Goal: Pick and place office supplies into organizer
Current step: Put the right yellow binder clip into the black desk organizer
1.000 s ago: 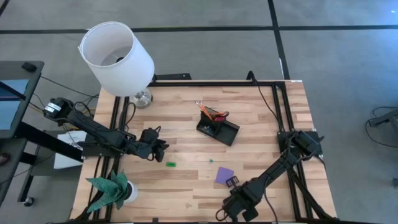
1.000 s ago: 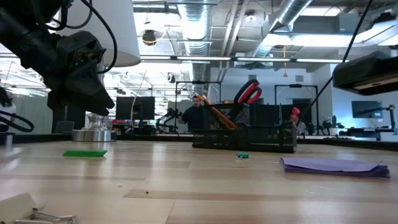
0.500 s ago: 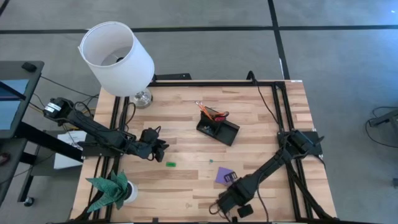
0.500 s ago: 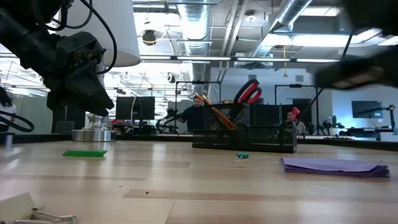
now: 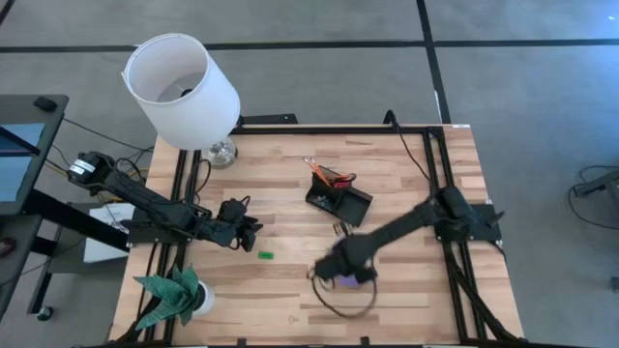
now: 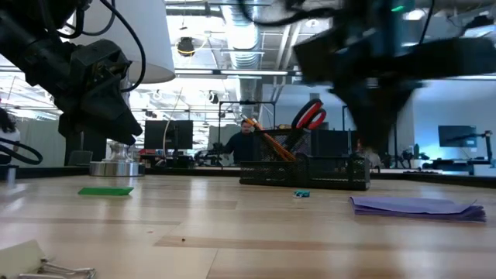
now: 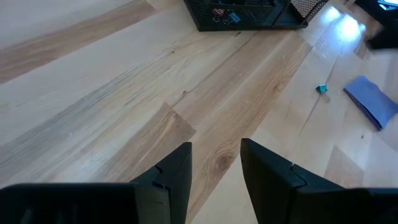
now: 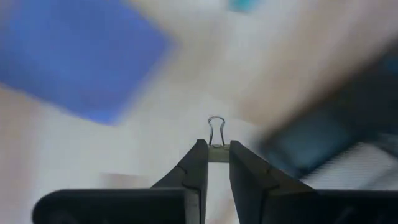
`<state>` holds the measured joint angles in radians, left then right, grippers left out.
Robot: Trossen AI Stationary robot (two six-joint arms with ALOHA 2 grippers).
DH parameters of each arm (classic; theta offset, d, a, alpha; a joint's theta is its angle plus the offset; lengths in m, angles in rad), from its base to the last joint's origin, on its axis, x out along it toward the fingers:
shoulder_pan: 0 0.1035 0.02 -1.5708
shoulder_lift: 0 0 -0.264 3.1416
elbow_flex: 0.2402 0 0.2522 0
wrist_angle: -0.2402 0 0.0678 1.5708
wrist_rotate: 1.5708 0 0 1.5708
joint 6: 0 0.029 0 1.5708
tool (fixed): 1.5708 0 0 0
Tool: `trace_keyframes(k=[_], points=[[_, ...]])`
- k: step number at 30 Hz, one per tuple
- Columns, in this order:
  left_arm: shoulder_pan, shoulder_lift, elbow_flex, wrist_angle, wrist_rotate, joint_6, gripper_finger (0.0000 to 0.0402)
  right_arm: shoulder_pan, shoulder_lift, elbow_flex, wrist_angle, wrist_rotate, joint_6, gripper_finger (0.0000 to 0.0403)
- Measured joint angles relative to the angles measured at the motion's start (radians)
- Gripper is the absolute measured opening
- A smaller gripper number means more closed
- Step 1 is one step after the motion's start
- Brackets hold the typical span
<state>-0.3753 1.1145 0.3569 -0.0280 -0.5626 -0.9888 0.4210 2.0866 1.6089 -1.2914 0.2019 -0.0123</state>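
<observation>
The black organizer (image 5: pixel 338 200) stands mid-table, holding red-handled scissors (image 6: pixel 311 116) and orange pencils (image 5: pixel 317 166). A purple note pad (image 6: pixel 415 206) lies flat on the table toward the near edge, and a green piece (image 5: pixel 265 255) and a tiny teal item (image 7: pixel 321 89) lie loose. My right gripper (image 8: pixel 215 146), blurred in the high view, hangs over the pad's left end (image 5: pixel 337 269) and is shut on a small binder clip (image 8: pixel 216 134). My left gripper (image 7: pixel 214 162) waits open at the left (image 5: pixel 244 230), above bare wood. My right gripper pinches the binder clip between its two fingertips (image 8: pixel 198 155). The clip's wire loop (image 8: pixel 216 124) sticks out past the tips. The fingers point steeply down, and the clip is lifted clear of the table.
A white lamp (image 5: pixel 182 82) stands at the far left corner and a green paper plant (image 5: pixel 174 295) at the near left corner. Another binder clip (image 6: pixel 58 270) lies close to the low camera. People show in the room behind the table.
My right gripper has swung from the table's near edge up and toward the far left. It has crossed the purple pad toward the organizer and tipped more steeply down. My left gripper has kept still.
</observation>
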Motion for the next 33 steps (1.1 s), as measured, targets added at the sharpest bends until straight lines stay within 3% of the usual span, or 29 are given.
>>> trace_keyframes(k=[8,15,25,29,33], points=[[0.000,0.000,0.000,-0.012,0.000,0.009,0.0128,-0.238,-0.002,0.090,0.013,0.242,-0.222,0.0041],[0.000,0.000,0.000,-0.028,0.000,0.011,0.0128,-0.405,-0.003,0.118,0.151,0.207,-0.301,0.0045],[-0.007,0.000,0.000,-0.093,0.000,-0.003,0.0128,-0.411,-0.003,0.118,0.247,0.116,-0.303,0.0045],[-0.007,0.000,0.000,-0.091,0.000,-0.005,0.0128,-0.391,0.031,0.117,0.244,0.206,-0.291,0.0045],[-0.007,0.000,0.000,-0.093,0.000,-0.026,0.0128,-0.396,0.061,0.121,0.222,0.192,-0.268,0.0047]])
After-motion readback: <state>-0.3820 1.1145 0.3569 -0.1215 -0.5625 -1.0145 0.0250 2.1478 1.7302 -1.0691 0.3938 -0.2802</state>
